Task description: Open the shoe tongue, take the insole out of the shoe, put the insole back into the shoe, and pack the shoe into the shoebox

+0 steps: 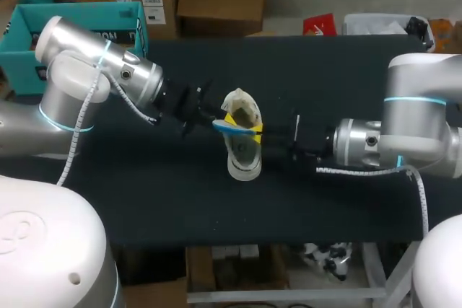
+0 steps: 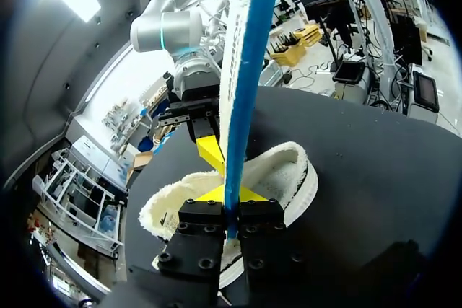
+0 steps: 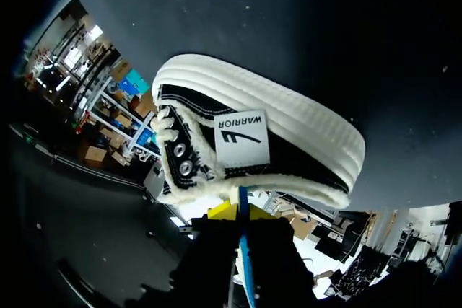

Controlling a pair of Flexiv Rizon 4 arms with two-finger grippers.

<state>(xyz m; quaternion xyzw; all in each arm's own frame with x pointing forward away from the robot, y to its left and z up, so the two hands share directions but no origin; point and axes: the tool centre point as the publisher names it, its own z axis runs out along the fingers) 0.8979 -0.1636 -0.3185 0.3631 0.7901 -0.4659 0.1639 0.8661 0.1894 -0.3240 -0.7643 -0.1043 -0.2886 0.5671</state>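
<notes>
Shoe (image 1: 244,155): mid table (image 1: 144,200), black upper, cream fleece lining, white ribbed sole; interior partly hidden behind insole (image 2: 245,70). Insole, blue-edged, rises over shoe opening, pinched by left gripper (image 2: 231,216). Right gripper (image 3: 237,211) at shoe collar; also gripping insole.

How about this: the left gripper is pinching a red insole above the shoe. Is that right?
Almost. The insole is blue and white, not red, as the left wrist view shows. The rest holds: the left gripper is pinching it above the shoe.
</notes>
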